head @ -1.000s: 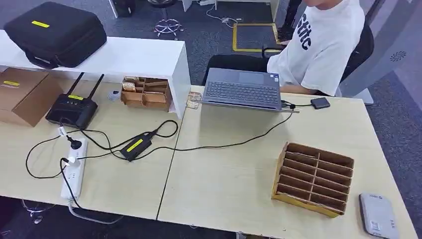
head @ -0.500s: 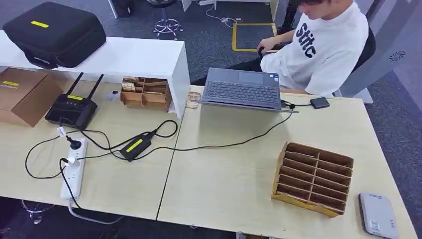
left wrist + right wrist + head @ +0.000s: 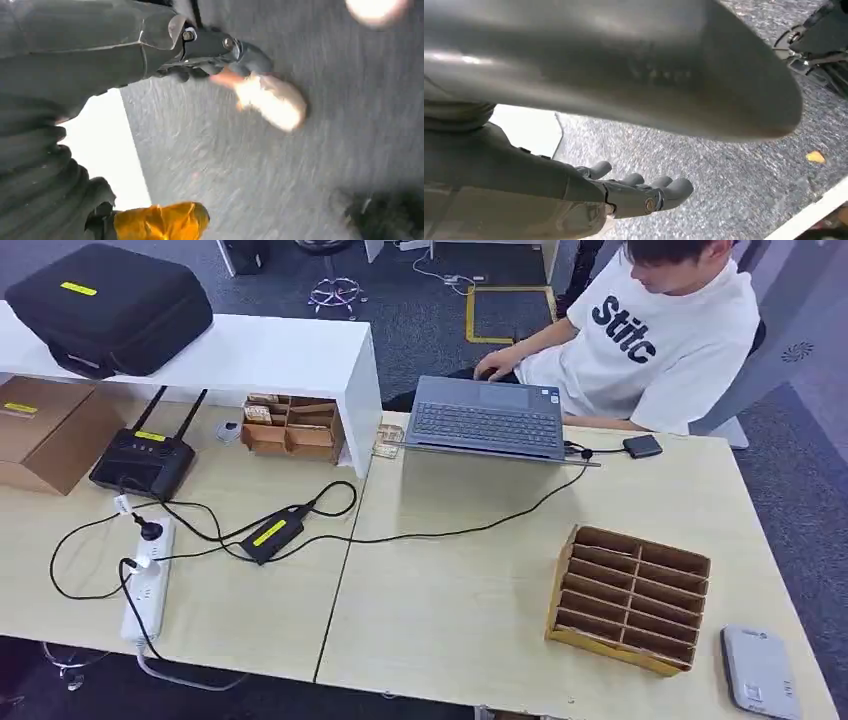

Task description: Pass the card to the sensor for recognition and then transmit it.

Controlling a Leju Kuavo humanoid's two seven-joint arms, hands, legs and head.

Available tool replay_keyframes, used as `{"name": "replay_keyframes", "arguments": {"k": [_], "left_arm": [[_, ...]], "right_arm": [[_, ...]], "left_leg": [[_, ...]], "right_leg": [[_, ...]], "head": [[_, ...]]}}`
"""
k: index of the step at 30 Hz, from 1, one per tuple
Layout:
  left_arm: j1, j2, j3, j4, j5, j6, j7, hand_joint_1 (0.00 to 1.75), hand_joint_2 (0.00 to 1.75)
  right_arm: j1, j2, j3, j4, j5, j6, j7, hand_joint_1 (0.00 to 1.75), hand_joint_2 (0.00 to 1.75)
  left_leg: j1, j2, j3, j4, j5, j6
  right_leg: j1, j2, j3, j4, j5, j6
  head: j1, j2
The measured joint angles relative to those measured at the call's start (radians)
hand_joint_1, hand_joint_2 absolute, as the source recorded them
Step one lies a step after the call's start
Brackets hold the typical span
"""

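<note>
The grey-white sensor pad [image 3: 760,672] lies flat at the table's near right corner. Just left of it stands a cardboard slot rack [image 3: 628,598], and I cannot make out a card in its slots. Both arms hang below the table. In the left wrist view my left hand [image 3: 220,47] points at grey carpet with its fingers stretched out, holding nothing. My right hand [image 3: 634,192] also hangs over the carpet, fingers straight and side by side, nothing in it.
A person in a white shirt [image 3: 660,335] sits behind the table with a hand on their lap, just beyond an open laptop [image 3: 487,420]. A router [image 3: 143,460], a power strip [image 3: 148,585], black cables [image 3: 300,530], a small cardboard box [image 3: 292,428] and a white shelf [image 3: 250,355] take the left half.
The person has leaned in to the right and laid a hand on their lap. Nothing on the table has moved.
</note>
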Motion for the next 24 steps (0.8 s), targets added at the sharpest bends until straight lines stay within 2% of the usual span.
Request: {"name": "replay_keyframes", "arguments": {"k": [1, 2, 4, 5, 6, 7, 8, 9, 10, 11, 12, 13, 15, 17, 18, 19, 20, 23, 24], "left_arm": [[0.003, 0.005, -0.002, -0.002, -0.007, 0.026, -0.005, 0.0, 1.75], [0.005, 0.005, -0.004, -0.005, -0.007, 0.081, -0.008, 0.0, 1.75], [0.005, -0.007, -0.004, -0.006, 0.019, 0.362, -0.026, 0.0, 1.75], [0.004, -0.018, -0.001, -0.006, 0.033, 0.463, -0.032, 0.0, 1.75], [0.002, -0.021, 0.001, -0.006, 0.031, 0.526, -0.033, 0.0, 1.75], [0.001, -0.024, 0.001, -0.003, 0.02, 0.536, -0.03, 0.0, 1.75], [0.0, -0.023, 0.0, -0.002, 0.007, 0.481, -0.022, 0.0, 1.75], [0.0, -0.018, -0.001, -0.001, 0.0, 0.381, -0.016, 0.0, 1.75], [0.0, -0.012, -0.005, -0.001, -0.006, 0.236, -0.016, 0.0, 1.75], [0.001, -0.002, -0.008, -0.001, -0.012, 0.121, -0.016, 0.0, 1.75], [0.003, 0.003, -0.011, -0.002, -0.021, 0.043, -0.018, 0.0, 1.75], [0.005, 0.006, -0.014, -0.004, -0.025, 0.018, -0.018, 0.0, 1.75], [0.007, 0.004, -0.014, -0.006, -0.011, 0.115, -0.019, 0.0, 1.75], [0.006, -0.011, -0.01, -0.006, 0.026, 0.36, -0.029, 0.0, 1.75], [0.004, -0.015, -0.007, -0.006, 0.029, 0.43, -0.029, 0.0, 1.75], [0.002, -0.016, -0.006, -0.006, 0.03, 0.457, -0.029, 0.0, 1.75], [0.0, -0.018, -0.006, -0.006, 0.023, 0.421, -0.028, 0.0, 1.75], [-0.002, -0.01, -0.007, -0.006, -0.004, 0.174, -0.015, 0.0, 1.75], [-0.001, -0.008, -0.008, -0.006, -0.007, 0.113, -0.013, 0.0, 1.75]], "right_arm": [[-0.002, 0.0, 0.0, 0.0, -0.009, -0.012, 0.006, 0.0, 0.0], [-0.001, 0.0, 0.0, 0.0, -0.016, -0.019, 0.006, 0.0, 0.0], [0.01, 0.0, -0.002, 0.0, -0.033, -0.043, -0.003, 0.0, 0.0], [0.018, 0.0, -0.004, 0.0, -0.037, -0.048, -0.013, 0.0, 0.0], [0.024, 0.0, -0.004, 0.0, -0.035, -0.046, -0.019, 0.0, 0.0], [0.027, 0.0, -0.004, 0.0, -0.025, -0.038, -0.024, 0.0, 0.0], [0.025, 0.0, -0.004, 0.0, -0.012, -0.02, -0.023, 0.0, 0.0], [0.02, 0.0, -0.003, 0.0, -0.003, -0.006, -0.021, 0.0, 0.0], [0.013, 0.0, -0.001, 0.0, 0.006, 0.004, -0.013, 0.0, 0.0], [0.006, 0.0, 0.001, 0.0, 0.004, 0.008, -0.007, 0.0, 0.0], [0.0, 0.0, 0.001, 0.0, 0.0, 0.003, -0.001, 0.0, 0.0], [-0.001, 0.0, 0.001, 0.0, -0.009, -0.008, 0.002, 0.0, 0.0], [0.003, 0.0, 0.001, 0.0, -0.024, -0.029, 0.001, 0.0, 0.0], [0.016, 0.0, -0.001, 0.0, -0.037, -0.045, -0.012, 0.0, 0.0], [0.021, 0.0, -0.002, 0.0, -0.036, -0.046, -0.016, 0.0, 0.0], [0.026, 0.0, -0.002, 0.0, -0.035, -0.046, -0.018, 0.0, 0.0], [0.027, 0.0, -0.002, 0.0, -0.029, -0.04, -0.02, 0.0, 0.0], [0.02, 0.0, -0.002, 0.0, -0.009, -0.012, -0.015, 0.0, 0.0], [0.014, 0.0, -0.001, 0.0, -0.003, -0.002, -0.011, 0.0, 0.0]], "left_leg": [[0.0, 0.0, 0.0, 0.0, 0.0, 0.0], [0.0, -0.001, 0.0, 0.0, 0.0, 0.0], [0.0, -0.002, 0.0, 0.0, 0.0, 0.0], [0.0, -0.002, 0.0, 0.0, 0.0, 0.0], [0.0, -0.002, -0.001, 0.0, 0.0, 0.0], [0.0, -0.002, -0.001, 0.0, 0.0, 0.0], [0.0, -0.001, -0.001, 0.0, 0.0, 0.0], [0.0, 0.0, -0.001, 0.0, 0.0, 0.0], [0.0, 0.0, -0.001, 0.0, 0.0, 0.0], [0.0, 0.0, 0.0, 0.0, 0.0, 0.0], [0.0, 0.0, 0.0, 0.0, 0.0, 0.0], [0.0, -0.001, 0.0, 0.0, 0.0, 0.0], [0.0, -0.001, 0.0, 0.0, 0.0, 0.0], [0.0, -0.002, 0.0, 0.0, 0.0, 0.0], [0.0, -0.002, 0.0, 0.0, 0.0, 0.0], [0.0, -0.001, 0.0, 0.0, 0.0, 0.0], [0.0, -0.001, -0.001, 0.0, 0.0, 0.0], [0.0, -0.001, -0.001, 0.0, 0.0, 0.0], [0.0, -0.001, -0.001, 0.0, 0.0, 0.0]], "right_leg": [[0.0, -0.001, 0.0, 0.0, 0.0, 0.0], [0.0, -0.001, 0.0, 0.0, 0.0, 0.0], [0.0, -0.002, 0.0, 0.0, 0.0, 0.0], [0.0, -0.003, 0.001, 0.0, 0.0, 0.0], [0.0, -0.003, 0.001, 0.0, 0.0, 0.0], [0.0, -0.002, 0.001, 0.001, 0.0, 0.0], [0.0, -0.001, 0.001, 0.001, 0.0, 0.0], [0.0, -0.001, 0.0, 0.0, 0.0, 0.0], [0.0, 0.0, 0.0, 0.0, 0.0, 0.0], [0.0, 0.0, 0.0, 0.0, 0.0, 0.0], [0.0, 0.0, 0.0, 0.0, 0.0, 0.0], [0.0, -0.001, 0.0, 0.0, 0.0, 0.0], [0.0, -0.002, 0.001, 0.0, 0.0, 0.0], [0.0, -0.002, 0.001, 0.0, 0.0, 0.0], [0.0, -0.002, 0.001, 0.0, 0.0, 0.0], [0.0, -0.002, 0.001, 0.0, 0.0, 0.0], [0.0, -0.002, 0.001, 0.0, 0.0, 0.0], [0.0, -0.002, 0.001, 0.0, 0.0, 0.0], [0.0, -0.001, 0.001, 0.0, 0.0, 0.0]], "head": [[0.0, 0.0], [0.0, 0.0], [0.0, 0.0], [0.0, 0.0], [0.0, 0.0], [0.0, 0.0], [0.0, 0.0], [0.0, 0.0], [0.0, 0.0], [0.0, 0.0], [0.0, 0.0], [0.0, 0.0], [0.0, 0.0], [0.0, 0.0], [0.0, 0.0], [0.0, 0.0], [0.0, 0.0], [0.0, 0.0], [0.0, 0.0]]}}
